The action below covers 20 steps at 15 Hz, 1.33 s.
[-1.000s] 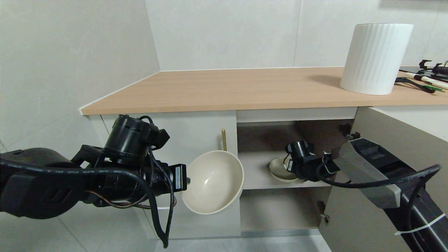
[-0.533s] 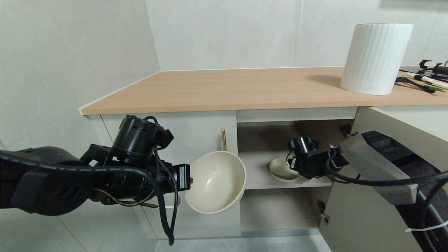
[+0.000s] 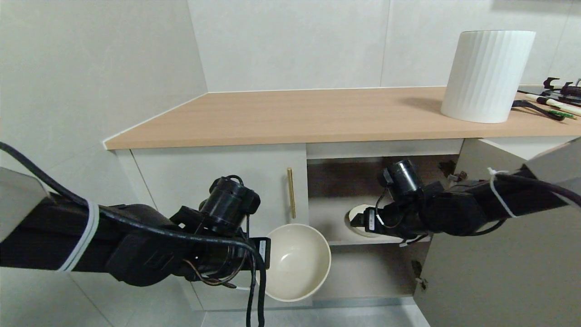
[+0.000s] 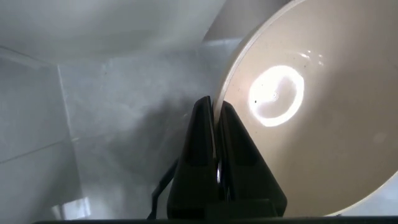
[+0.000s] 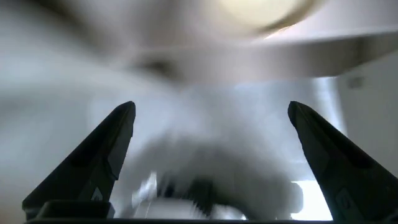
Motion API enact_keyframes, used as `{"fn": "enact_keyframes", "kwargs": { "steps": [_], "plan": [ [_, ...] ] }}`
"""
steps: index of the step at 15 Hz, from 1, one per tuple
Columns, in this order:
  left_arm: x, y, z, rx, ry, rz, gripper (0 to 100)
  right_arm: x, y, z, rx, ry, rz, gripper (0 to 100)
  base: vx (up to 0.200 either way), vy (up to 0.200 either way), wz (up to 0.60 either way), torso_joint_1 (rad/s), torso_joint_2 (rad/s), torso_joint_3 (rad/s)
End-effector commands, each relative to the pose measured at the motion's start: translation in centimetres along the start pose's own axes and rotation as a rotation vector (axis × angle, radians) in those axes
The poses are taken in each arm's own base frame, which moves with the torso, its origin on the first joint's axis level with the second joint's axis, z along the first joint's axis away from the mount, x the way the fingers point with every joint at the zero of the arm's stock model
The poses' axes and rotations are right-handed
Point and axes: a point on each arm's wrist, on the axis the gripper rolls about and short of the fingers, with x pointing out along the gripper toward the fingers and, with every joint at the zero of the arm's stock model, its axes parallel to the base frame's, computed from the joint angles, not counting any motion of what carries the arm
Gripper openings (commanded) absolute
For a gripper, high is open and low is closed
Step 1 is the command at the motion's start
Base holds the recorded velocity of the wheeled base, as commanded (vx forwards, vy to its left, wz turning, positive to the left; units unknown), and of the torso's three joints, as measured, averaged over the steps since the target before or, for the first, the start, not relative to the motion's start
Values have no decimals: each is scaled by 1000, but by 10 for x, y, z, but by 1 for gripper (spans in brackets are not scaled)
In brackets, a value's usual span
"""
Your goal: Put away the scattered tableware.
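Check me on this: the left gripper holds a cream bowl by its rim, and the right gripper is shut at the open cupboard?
Not quite: the right gripper at the open cupboard is open, jaws wide apart in the right wrist view. The left gripper does hold the cream bowl by its rim.

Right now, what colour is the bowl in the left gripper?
The bowl is plain cream, without any pattern; the head view shows it best.

Lit brightly and evenly from overhead. Shadowed softly on the worktop (image 3: 295,113) left of the white container (image 3: 488,75); dim inside the open cabinet (image 3: 345,181). Marked by a round glare spot inside the bowl (image 4: 323,124), left wrist view, and a smaller glint, head view.
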Motion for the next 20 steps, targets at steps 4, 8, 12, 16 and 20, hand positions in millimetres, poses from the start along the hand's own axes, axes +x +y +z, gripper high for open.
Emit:
{"fn": "enact_keyframes", "kwargs": {
  "steps": [4,8,12,16,20],
  "plan": [
    [8,-6,-8,25,40,8,0,-85,47,-46,-210,36,246,100,0,0,0,0,0,0],
    [6,-12,-12,46,48,4,0,-61,63,-74,-271,120,230,100,0,0,0,0,0,0],
    [4,-14,-14,54,47,-1,0,-40,65,-82,-276,147,194,100,0,0,0,0,0,0],
    [3,-15,-15,59,34,18,0,-36,66,-83,-270,148,193,0,0,0,0,0,0,0],
    [3,-15,-14,58,33,17,0,-38,67,-81,-267,142,198,0,0,0,0,0,0,0]
  ]
}}
